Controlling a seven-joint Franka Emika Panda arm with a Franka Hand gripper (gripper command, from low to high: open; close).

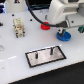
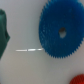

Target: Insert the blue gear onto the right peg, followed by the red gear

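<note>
The blue gear (image 1: 63, 35) lies flat on the white table at the exterior view's right; it fills much of the wrist view (image 2: 62, 32), with its centre hole showing. The red gear (image 1: 45, 26) lies to its left in the exterior view; only its edge shows in the wrist view (image 2: 78, 80). The right peg (image 1: 50, 50) stands on the black-framed pale plate (image 1: 57, 55), farther from the camera. My gripper (image 1: 62, 27) hangs just above the blue gear. Its fingers are blurred and one shows at the wrist view's left edge. It holds nothing that I can see.
The left peg (image 1: 39, 54) stands on the same plate. A small beige figure (image 1: 19, 26) stands at the exterior view's left. Black cables (image 1: 35, 12) run across the back. My dark green finger (image 2: 4, 32) sits at the wrist view's edge.
</note>
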